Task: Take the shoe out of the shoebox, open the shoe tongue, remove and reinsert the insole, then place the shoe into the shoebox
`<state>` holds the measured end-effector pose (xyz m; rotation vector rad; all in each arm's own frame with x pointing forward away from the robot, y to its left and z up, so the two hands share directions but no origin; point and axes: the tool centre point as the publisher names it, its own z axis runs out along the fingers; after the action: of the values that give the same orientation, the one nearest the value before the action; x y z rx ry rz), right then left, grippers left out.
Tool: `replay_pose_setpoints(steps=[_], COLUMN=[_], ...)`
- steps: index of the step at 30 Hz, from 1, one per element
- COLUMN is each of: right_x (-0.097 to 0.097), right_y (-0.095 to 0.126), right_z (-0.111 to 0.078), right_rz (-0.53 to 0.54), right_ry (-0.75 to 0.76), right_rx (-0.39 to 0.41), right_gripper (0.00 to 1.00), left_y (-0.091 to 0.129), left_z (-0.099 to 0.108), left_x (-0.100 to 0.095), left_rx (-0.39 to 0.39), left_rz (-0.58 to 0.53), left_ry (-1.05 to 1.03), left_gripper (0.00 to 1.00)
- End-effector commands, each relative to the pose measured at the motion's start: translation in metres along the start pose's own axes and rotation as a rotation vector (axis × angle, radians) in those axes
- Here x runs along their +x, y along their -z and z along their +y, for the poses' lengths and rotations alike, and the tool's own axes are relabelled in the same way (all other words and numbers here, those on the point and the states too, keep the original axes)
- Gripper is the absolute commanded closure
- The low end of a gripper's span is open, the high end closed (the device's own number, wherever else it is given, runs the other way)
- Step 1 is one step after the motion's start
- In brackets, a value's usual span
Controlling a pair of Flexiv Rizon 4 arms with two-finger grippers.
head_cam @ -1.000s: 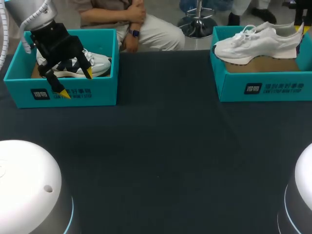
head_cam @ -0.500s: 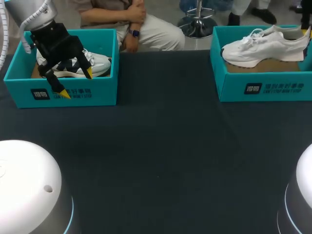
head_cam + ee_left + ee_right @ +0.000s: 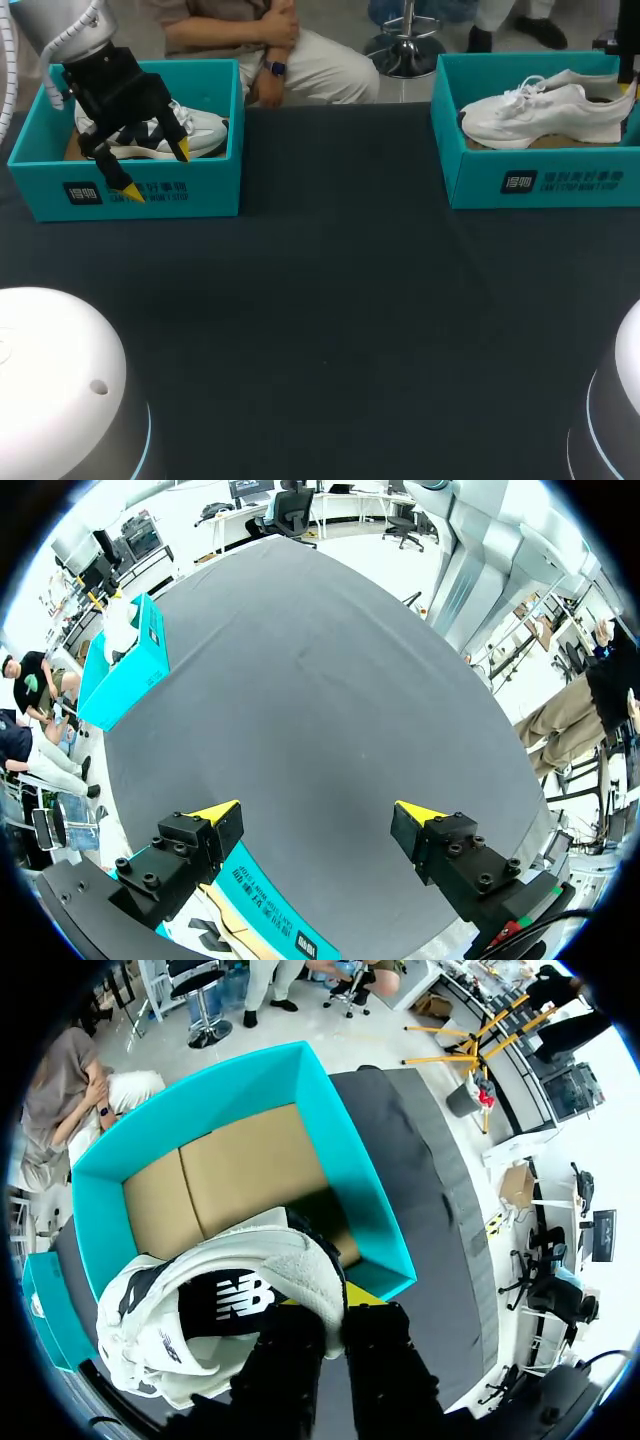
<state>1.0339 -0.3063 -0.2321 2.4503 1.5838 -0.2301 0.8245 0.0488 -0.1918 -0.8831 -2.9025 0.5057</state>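
Shifted toward three o'clock and lower into the teal cardboard shoebox (image 3: 540,182), the white lace-up trainer (image 3: 545,108) hangs by its heel collar, pinched in the right gripper (image 3: 335,1310); the left gripper (image 3: 318,810) gapes wide, empty.

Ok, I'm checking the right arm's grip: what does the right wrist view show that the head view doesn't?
Only the right wrist view: the right gripper shut on the heel collar of the white shoe, and the dark insole inside it. Only the head view: the left gripper, open, at the left shoebox, which holds a second shoe. Both: the white shoe and the teal right shoebox.
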Motion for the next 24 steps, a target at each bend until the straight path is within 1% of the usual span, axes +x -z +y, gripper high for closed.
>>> replay_pose_setpoints(steps=[1, 5, 8, 9, 11, 13, 14, 19, 24], right_x=[-0.006, -0.012, -0.014, -0.015, -0.016, -0.016, -0.016, -0.010, -0.002], right_y=[-0.007, -0.008, -0.006, -0.005, -0.004, -0.004, -0.004, -0.012, -0.023], right_z=[-0.004, -0.003, -0.002, -0.002, -0.001, 0.000, 0.000, -0.002, -0.003], right_rz=[-0.007, 0.010, 0.006, 0.020, 0.006, 0.032, 0.024, 0.049, 0.049], right_ry=[-0.001, -0.016, -0.018, -0.023, -0.034, -0.037, -0.037, -0.025, -0.012], right_rx=[-0.011, 0.003, 0.003, 0.008, 0.014, 0.024, 0.021, 0.041, 0.061], right_gripper=[1.00, 1.00, 1.00, 1.00, 1.00, 1.00, 1.00, 1.00, 1.00], left_y=[0.000, 0.000, 0.000, 0.000, 0.000, 0.000, 0.000, 0.000, 0.000], left_z=[0.000, 0.000, 0.000, 0.000, 0.000, 0.000, 0.000, 0.000, 0.000], left_x=[0.000, 0.000, 0.000, 0.000, 0.000, 0.000, 0.000, 0.000, 0.000], left_rx=[-0.002, -0.002, -0.002, -0.002, -0.002, -0.002, -0.002, -0.002, -0.002], left_rz=[0.003, 0.003, 0.003, 0.003, 0.003, 0.003, 0.003, 0.003, 0.003], left_ry=[0.000, 0.000, 0.000, 0.000, 0.000, 0.000, 0.000, 0.000, 0.000], left_gripper=[0.00, 0.00, 0.00, 0.00, 0.00, 0.00, 0.00, 0.00, 0.00])
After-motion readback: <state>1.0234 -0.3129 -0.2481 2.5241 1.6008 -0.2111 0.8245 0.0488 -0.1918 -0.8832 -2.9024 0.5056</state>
